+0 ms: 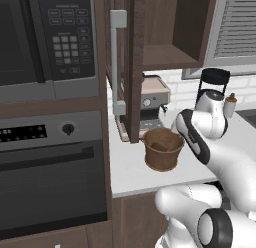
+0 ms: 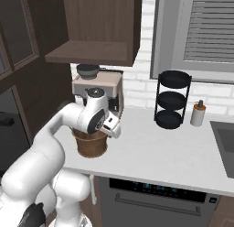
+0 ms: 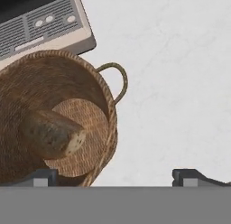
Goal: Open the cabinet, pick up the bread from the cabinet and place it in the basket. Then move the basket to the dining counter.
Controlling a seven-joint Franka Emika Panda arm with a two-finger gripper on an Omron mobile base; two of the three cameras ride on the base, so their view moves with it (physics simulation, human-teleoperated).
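Observation:
The bread (image 3: 52, 133), a dark brown crusty piece, lies inside the round woven basket (image 3: 90, 105) on the white counter. The basket (image 1: 162, 149) stands in front of the coffee machine, just right of the open cabinet door. My gripper (image 3: 115, 178) hangs above the basket's rim and the bare counter beside it, open, with nothing between its fingertips (image 3: 40, 177). From the right base view, my hand hovers over the basket (image 2: 91, 147). The dark brown cabinet (image 1: 170, 54) stands open, its door (image 1: 132, 67) with the grey bar handle (image 1: 117, 62) swung out. The dining counter is out of view.
A coffee machine (image 2: 98, 86) stands behind the basket. Further right on the counter are a black tiered rack (image 2: 172, 100), a soap dispenser (image 2: 198, 114) and a sink edge (image 2: 226, 139). A microwave (image 1: 45, 37) and oven (image 1: 50, 177) fill the left wall.

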